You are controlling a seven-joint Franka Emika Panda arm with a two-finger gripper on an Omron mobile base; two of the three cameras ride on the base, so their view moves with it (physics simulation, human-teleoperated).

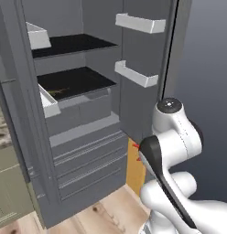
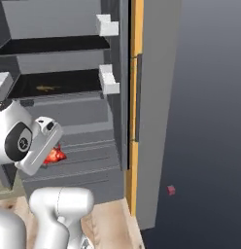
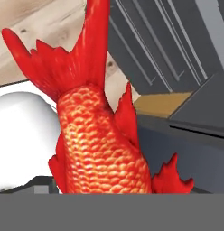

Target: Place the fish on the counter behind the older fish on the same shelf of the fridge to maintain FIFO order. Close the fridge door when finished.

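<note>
Your gripper (image 2: 50, 156) sits low in front of the fridge (image 1: 83, 151), level with its grey drawers, and it is clamped on the fish (image 3: 98, 135). In the hand view the red-orange scaled body rises from the bottom edge with the tail fanned toward the top; the fingertips themselves are hidden behind it, so you cannot read how wide the jaws stand. From the right base view the fish shows as a red patch just beside the white hand, off the shelves altogether.

The fridge door stands wide, its white bins (image 1: 136, 73) facing inward. The older fish (image 2: 47, 88) lies on the lower black shelf (image 1: 88, 80), toward its left front part, with bare shelf behind it. Below the drawers you see pale wooden floor (image 1: 101, 215), and an orange-tan panel edge (image 2: 137, 97) runs up beside the fridge.
</note>
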